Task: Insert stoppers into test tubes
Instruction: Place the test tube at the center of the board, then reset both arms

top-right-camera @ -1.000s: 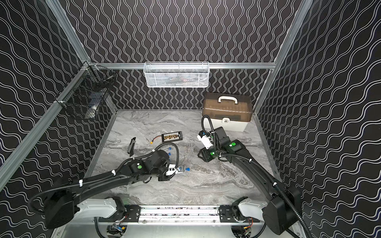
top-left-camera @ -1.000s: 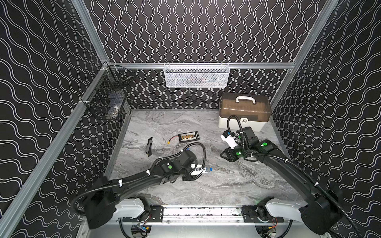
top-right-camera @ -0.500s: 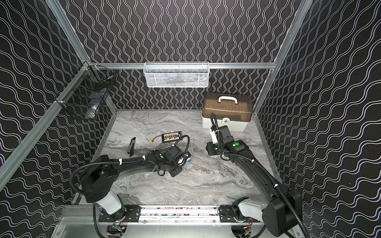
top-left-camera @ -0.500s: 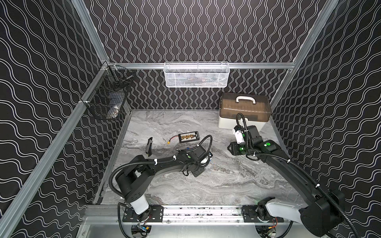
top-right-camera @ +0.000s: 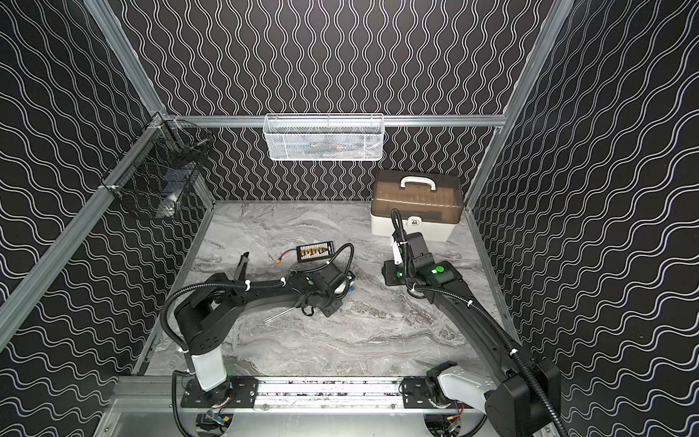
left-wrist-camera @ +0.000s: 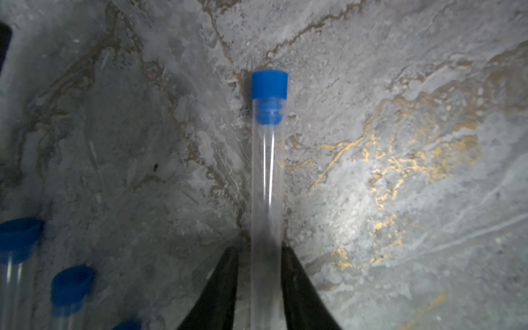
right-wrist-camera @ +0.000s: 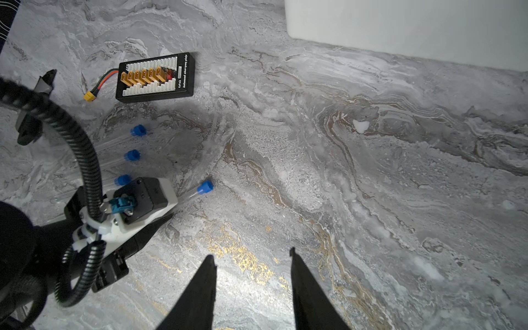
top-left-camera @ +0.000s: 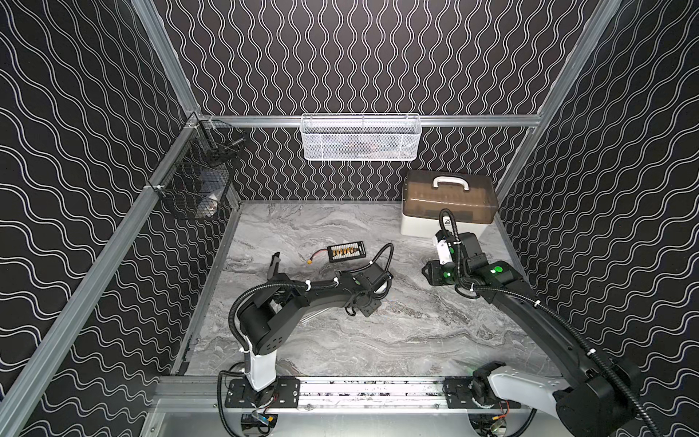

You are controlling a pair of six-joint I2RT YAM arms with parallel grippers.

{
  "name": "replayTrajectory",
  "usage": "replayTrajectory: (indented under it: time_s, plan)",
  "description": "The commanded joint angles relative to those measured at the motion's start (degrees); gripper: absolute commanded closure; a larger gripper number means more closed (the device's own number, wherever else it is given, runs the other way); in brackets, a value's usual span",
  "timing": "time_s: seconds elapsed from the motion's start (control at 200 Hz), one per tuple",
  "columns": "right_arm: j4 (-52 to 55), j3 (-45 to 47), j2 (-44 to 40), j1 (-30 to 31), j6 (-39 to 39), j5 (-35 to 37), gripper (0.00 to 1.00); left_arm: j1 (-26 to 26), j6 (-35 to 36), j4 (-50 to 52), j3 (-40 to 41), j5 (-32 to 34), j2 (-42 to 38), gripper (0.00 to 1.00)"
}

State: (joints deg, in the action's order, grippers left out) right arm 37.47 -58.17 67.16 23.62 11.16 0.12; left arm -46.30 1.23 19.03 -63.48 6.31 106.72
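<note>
Tube status: thin clear test tube [left-wrist-camera: 265, 185] lies flat on grey marble table [left-wrist-camera: 400, 114], bright blue plastic stopper [left-wrist-camera: 269, 83] plugged in its right end. Left gripper [left-wrist-camera: 260, 251] straddles tube, black fingers [left-wrist-camera: 223, 285] slightly spread, sliver of gap on one side, so not pinching. Three more capped tubes [right-wrist-camera: 132, 155] lie far-left of it, toward black rectangular board with gold connectors [right-wrist-camera: 155, 77]. Right gripper [right-wrist-camera: 251, 254] off to right, spread, nothing between.

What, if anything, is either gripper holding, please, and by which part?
Nothing seems gripped. The left gripper straddles a stoppered test tube well away from its stopper, with a gap beside one finger. The right gripper is open and empty.
</note>
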Motion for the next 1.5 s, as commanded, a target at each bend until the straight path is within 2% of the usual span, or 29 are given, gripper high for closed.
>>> replayTrajectory:
  time_s: [0.0,0.205,0.305,0.335,0.405,0.475,0.565,0.61,0.671,0.761,0.876,0.931,0.971,1.051,1.131,1.226,1.281,1.366,1.396,1.436,1.496]
  plan:
    - [0.1,0.0,-0.7,0.1,0.5,1.5,0.56,0.1,-0.3,4.0,0.6,1.3,0.0,0.61]
    - [-0.2,0.2,-1.7,-0.5,0.7,2.3,0.56,0.2,-0.6,2.8,0.3,3.9,-4.9,0.53]
    - [-3.9,2.0,-3.3,-1.7,2.3,3.2,0.54,0.2,-1.6,-0.8,1.5,7.0,-11.9,0.41]
    - [-5.6,2.8,-3.8,-2.4,3.2,4.6,0.52,0.3,-2.1,-2.7,2.3,8.2,-14.5,0.39]
    - [-10.2,5.7,-5.1,-3.4,6.1,11.7,0.42,0.7,-3.5,-8.4,6.0,12.8,-21.0,0.32]
    - [-18.7,10.9,-6.9,-5.5,4.7,15.7,0.40,1.9,-4.8,-14.5,11.0,20.1,-27.3,0.25]
    - [-30.9,17.4,-6.3,-10.3,2.9,19.6,0.29,6.4,-6.2,-20.2,17.8,28.4,-34.1,0.16]
    - [-36.9,20.1,-4.4,-12.6,1.7,21.7,0.24,10.0,-6.3,-21.2,20.4,30.0,-36.6,0.13]
    - [-46.8,24.4,-0.8,-15.0,-2.1,22.6,0.24,15.1,-5.3,-22.7,23.8,30.9,-38.9,0.08]
    - [-64.2,29.6,8.0,-17.9,-7.9,20.2,0.22,23.6,-3.7,-25.5,28.8,29.1,-40.5,0.04]
    - [-76.5,31.8,18.4,-21.7,-5.5,14.9,0.19,34.6,-3.2,-33.6,36.2,22.8,-40.8,0.04]
    - [-86.6,34.4,21.8,-22.5,-6.4,12.7,0.19,39.0,-3.2,-40.2,40.1,17.8,-40.4,0.05]
    - [-90.1,35.3,24.7,-22.9,-6.2,12.1,0.19,41.4,-3.2,-46.1,42.9,14.8,-39.7,0.06]
    - [-101.9,38.0,30.0,-23.1,-7.6,10.5,0.17,43.8,-2.3,-59.5,47.8,10.2,-36.5,0.07]
    - [-94.3,37.7,26.2,-24.1,-4.6,11.1,0.14,44.7,-2.0,-70.2,49.8,7.6,-31.1,0.07]
    - [-99.1,37.8,28.8,-26.4,-3.2,8.8,0.11,45.4,-3.6,-78.1,49.0,0.9,-24.6,0.08]
    - [-95.8,37.2,27.6,-26.5,-2.8,8.9,0.09,45.4,-2.1,-81.7,47.6,-2.6,-19.0,0.08]
    - [-94.9,36.9,27.6,-26.6,-2.8,9.2,0.07,45.3,-1.4,-89.8,47.0,-4.1,-10.4,0.01]
    - [-96.7,37.1,28.2,-26.6,-3.1,9.2,0.06,45.4,-1.8,-85.5,46.2,-4.0,-11.9,0.01]
    - [-97.5,37.2,28.5,-26.6,-3.2,9.1,0.05,45.4,-3.5,-76.2,43.5,0.1,-13.8,0.01]
    - [-94.8,36.5,27.8,-26.6,-3.1,9.5,0.02,44.4,-2.3,-81.4,43.9,1.8,-11.9,0.01]
